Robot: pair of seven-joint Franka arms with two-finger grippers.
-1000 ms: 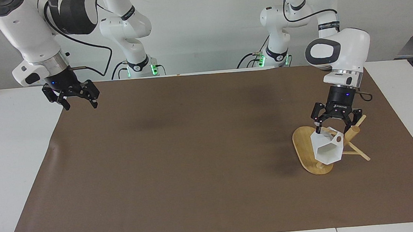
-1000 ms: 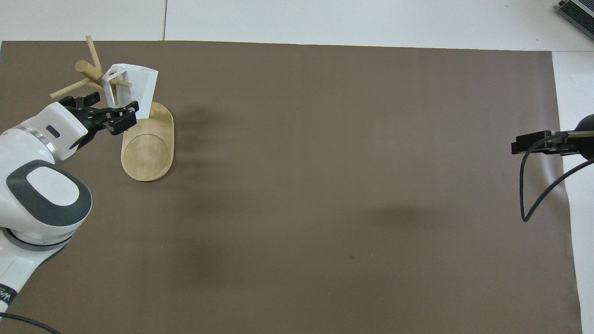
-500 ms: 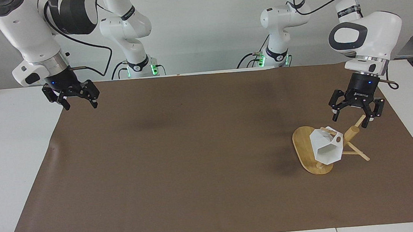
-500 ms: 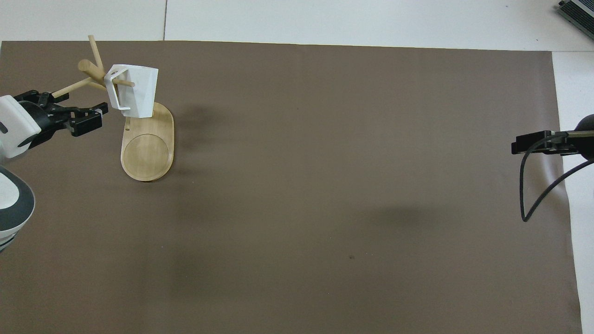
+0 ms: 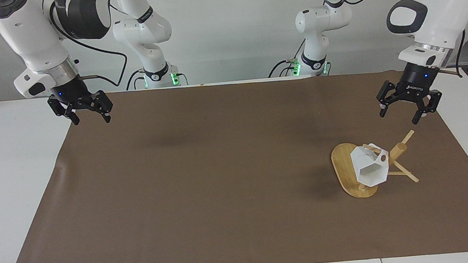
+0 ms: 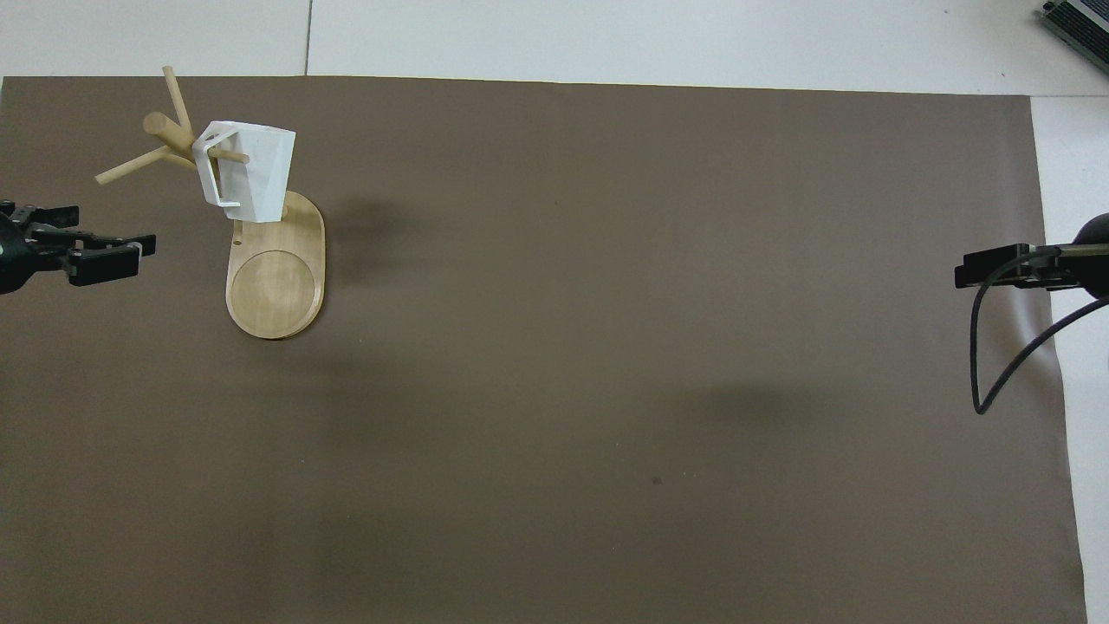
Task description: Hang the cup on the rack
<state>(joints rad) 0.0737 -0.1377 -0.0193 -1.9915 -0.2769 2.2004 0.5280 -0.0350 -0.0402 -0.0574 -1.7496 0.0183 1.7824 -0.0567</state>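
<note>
- The left gripper (image 5: 404, 107) has let go of the white faceted cup (image 5: 371, 166) and has risen clear, its fingers spread wide and empty above the brown mat (image 5: 220, 171).
- The cup hangs by its handle on a peg of the bamboo mug tree (image 5: 396, 157), toward the left arm's end; it seems steady, though the peg's seating is partly hidden.
- The right gripper (image 5: 85, 112) waits, open, at its own end.
- Judged so, the hanging looks done.

White table (image 5: 5, 177), brown mat (image 5: 205, 185) spread across it, bamboo rack (image 5: 350, 172) standing on mat
</note>
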